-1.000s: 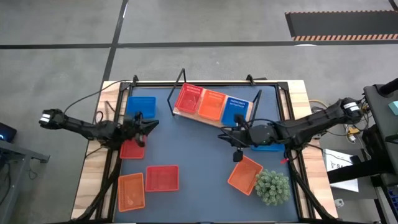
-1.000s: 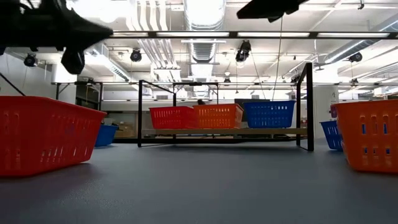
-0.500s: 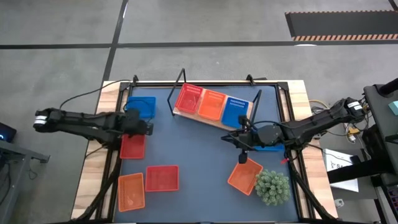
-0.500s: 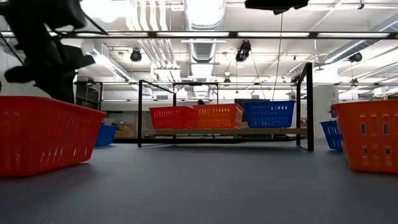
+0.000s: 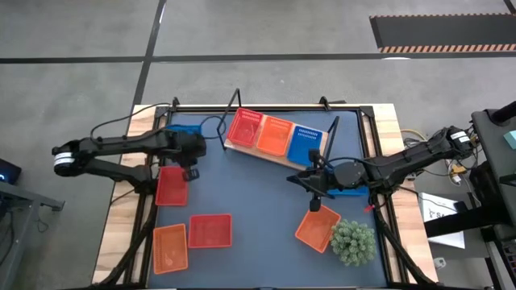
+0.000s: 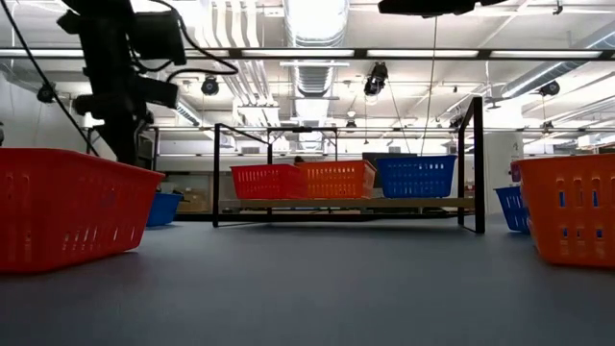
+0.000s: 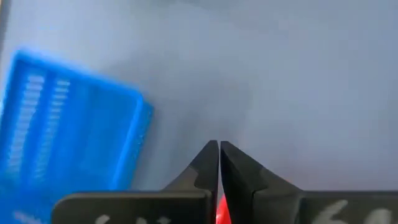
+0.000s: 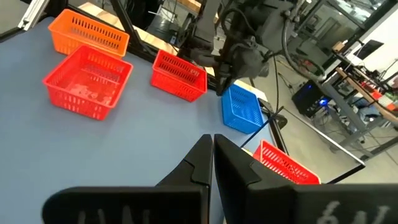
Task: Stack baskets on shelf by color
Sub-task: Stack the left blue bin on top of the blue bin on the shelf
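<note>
Both grippers are sitting with their fingers pressed together and nothing between them. Left gripper is hanging at about nine o'clock on the table, its fingertips pointing down at bare dark-blue surface. A blue basket is lying just beside it toward twelve o'clock, partly hidden under the arm, and a red basket is lying just beside it toward six o'clock. Farther toward seven o'clock, a second red basket and an orange basket are resting side by side near the table's near edge.

Right gripper is hovering at about three o'clock, past the middle of the table. Another orange basket is sitting near it toward six o'clock, with a green spiky plant touching or almost touching that basket at five o'clock. A second blue basket is peeking out from under the right arm, toward three o'clock.

At twelve o'clock the shelf is standing slightly askew, and it is carrying three baskets in a row: a red one, an orange one and a blue one, each touching its neighbour.
</note>
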Available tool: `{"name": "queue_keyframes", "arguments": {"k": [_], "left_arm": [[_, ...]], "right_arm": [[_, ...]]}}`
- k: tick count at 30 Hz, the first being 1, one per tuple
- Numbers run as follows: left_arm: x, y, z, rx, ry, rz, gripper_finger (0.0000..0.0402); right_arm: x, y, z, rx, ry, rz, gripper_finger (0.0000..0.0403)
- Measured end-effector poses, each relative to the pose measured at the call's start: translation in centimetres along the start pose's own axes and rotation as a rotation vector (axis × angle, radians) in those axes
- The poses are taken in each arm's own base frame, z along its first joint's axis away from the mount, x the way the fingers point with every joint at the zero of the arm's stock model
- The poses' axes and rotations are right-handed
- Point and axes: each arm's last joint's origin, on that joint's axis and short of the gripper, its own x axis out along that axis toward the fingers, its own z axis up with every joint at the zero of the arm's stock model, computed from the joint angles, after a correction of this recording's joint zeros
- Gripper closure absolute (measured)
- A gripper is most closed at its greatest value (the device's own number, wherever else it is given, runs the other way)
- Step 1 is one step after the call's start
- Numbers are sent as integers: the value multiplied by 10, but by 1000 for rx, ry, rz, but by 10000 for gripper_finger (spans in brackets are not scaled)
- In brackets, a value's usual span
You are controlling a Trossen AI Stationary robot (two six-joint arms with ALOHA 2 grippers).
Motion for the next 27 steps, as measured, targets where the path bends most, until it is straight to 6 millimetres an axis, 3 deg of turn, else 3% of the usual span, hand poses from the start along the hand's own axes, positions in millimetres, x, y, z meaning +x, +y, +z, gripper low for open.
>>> {"name": "queue_keyframes", "arguments": {"k": [4,10,14,21,27], "left_arm": [[13,0,2,158,78,75,368],[29,4,8,269,172,267,284],[37,4,12,342,195,276,250],[54,13,16,297,209,288,253],[58,13,16,322,232,275,306]], "right_arm": [[0,0,0,-26,1,0,394],[0,0,-1,-34,6,2,394],[0,0,-1,-34,7,2,394],[0,0,-1,-30,7,2,394],[0,0,-1,-26,7,3,394]]}}
